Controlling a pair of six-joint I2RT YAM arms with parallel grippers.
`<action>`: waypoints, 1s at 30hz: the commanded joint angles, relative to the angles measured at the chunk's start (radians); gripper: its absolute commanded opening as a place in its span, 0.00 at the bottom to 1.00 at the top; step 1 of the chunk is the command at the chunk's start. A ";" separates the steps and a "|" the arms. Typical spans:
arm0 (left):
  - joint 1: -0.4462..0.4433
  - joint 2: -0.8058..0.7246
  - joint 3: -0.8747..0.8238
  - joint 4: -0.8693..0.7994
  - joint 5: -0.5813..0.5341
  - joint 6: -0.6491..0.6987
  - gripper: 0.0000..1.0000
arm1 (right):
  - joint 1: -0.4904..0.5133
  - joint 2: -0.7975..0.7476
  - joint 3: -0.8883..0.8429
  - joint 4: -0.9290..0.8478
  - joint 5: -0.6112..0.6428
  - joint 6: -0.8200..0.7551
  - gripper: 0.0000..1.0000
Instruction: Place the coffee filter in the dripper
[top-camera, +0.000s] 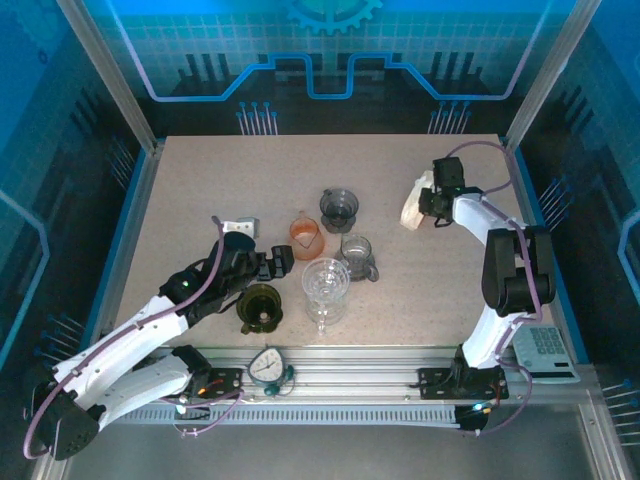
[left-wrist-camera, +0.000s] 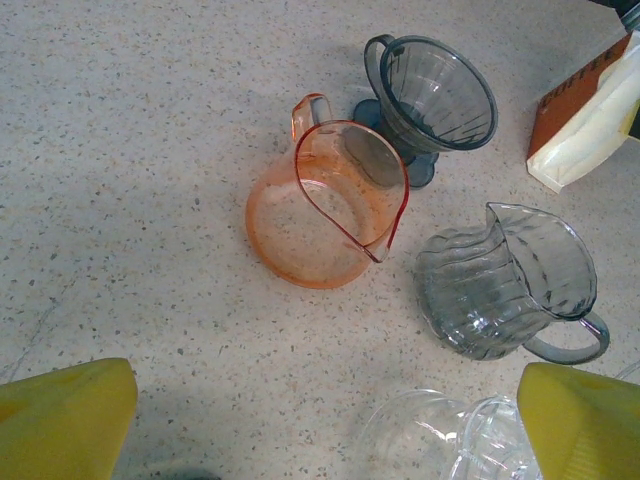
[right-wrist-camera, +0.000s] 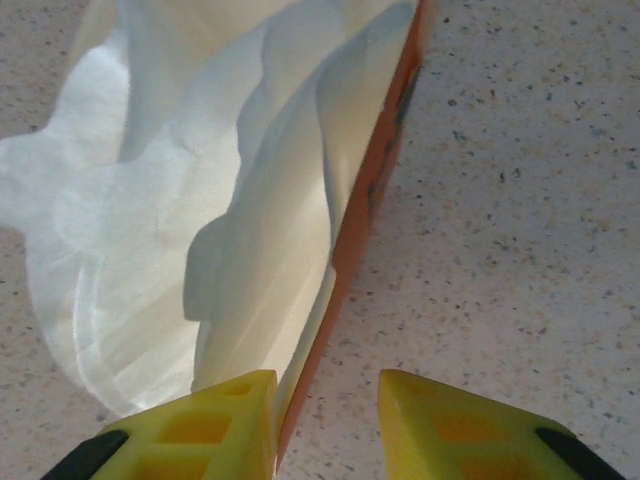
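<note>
My right gripper (right-wrist-camera: 328, 425) is at the coffee filters (right-wrist-camera: 180, 210), a white crinkled stack in an orange sleeve (right-wrist-camera: 372, 200). It lies on the table (top-camera: 200, 180) toward the far right, well apart from the glassware. The fingers are narrow: the sleeve edge runs down to the inner side of the yellow finger (right-wrist-camera: 205, 425) on the left of the wrist view. Bare table shows between that edge and the other finger, so I see no clamp on anything. I can't tell if that finger touches the paper. My left gripper (left-wrist-camera: 325, 425) is spread wide with nothing held, hovering over the middle cluster. Under it is the orange pitcher (left-wrist-camera: 325, 205), upright with its spout toward me. The grey dripper (left-wrist-camera: 435, 95) is just behind it, upright on its base, ribbed cone facing up. The grey pitcher (left-wrist-camera: 505, 285) is near on the right, and a clear glass vessel (left-wrist-camera: 440, 440) sits at the near edge by my finger. The filter stack pokes in at the wrist view's top right corner, apart from the dripper. In the top view a dark olive cup (top-camera: 260, 305) is beside my left wrist and a small white block (top-camera: 240, 228) lies just beyond it. A round timer (top-camera: 268, 367) is on the front rail, and a keypad device (top-camera: 545, 350) is by the right arm base.
</note>
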 joint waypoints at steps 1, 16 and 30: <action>0.009 0.002 -0.004 0.015 0.016 -0.011 0.99 | -0.019 -0.037 -0.012 0.008 0.026 -0.046 0.33; 0.014 0.005 -0.006 0.017 0.025 -0.018 0.99 | -0.088 -0.100 -0.039 -0.021 0.052 -0.052 0.35; 0.020 0.000 -0.022 0.030 0.034 -0.026 0.99 | 0.012 -0.223 -0.013 -0.024 -0.053 0.039 0.36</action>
